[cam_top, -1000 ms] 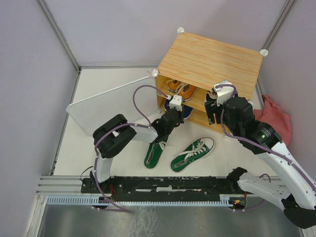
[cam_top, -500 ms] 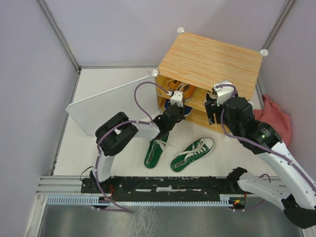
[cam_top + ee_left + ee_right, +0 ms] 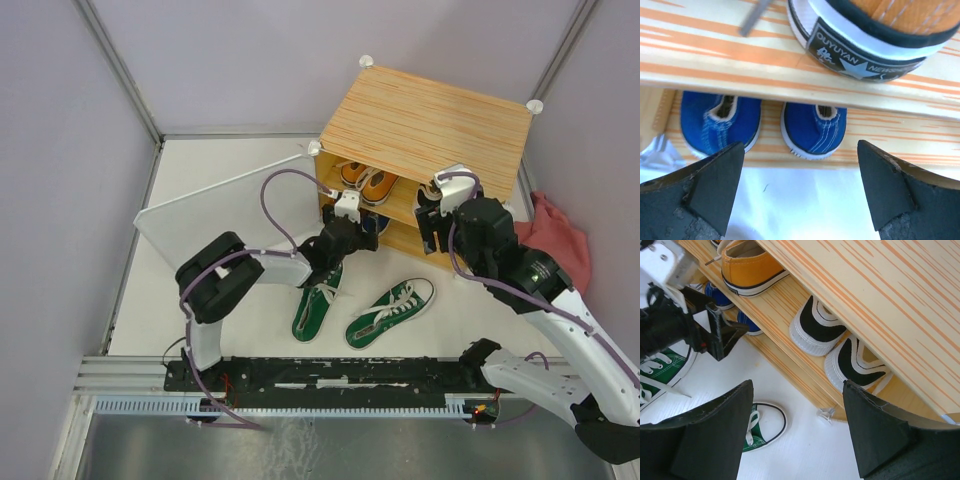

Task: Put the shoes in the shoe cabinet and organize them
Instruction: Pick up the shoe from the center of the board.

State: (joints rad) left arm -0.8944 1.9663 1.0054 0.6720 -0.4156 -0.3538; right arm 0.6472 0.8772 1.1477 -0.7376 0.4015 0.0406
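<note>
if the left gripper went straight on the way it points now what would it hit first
Probably the heels of the blue shoes on the lower level, framed between the fingers of the open left gripper. The shelf edge sits above that line; depth is unclear.

I count 2 green shoes (image 3: 390, 312), 2 orange shoes (image 3: 377, 186), 2 blue shoes (image 3: 812, 127), 2 black shoes (image 3: 817, 330), 8 total. 1 shoe cabinet (image 3: 430, 120), 1 pink cloth (image 3: 555, 235).

Bright even light, soft shadows, sharp
</note>
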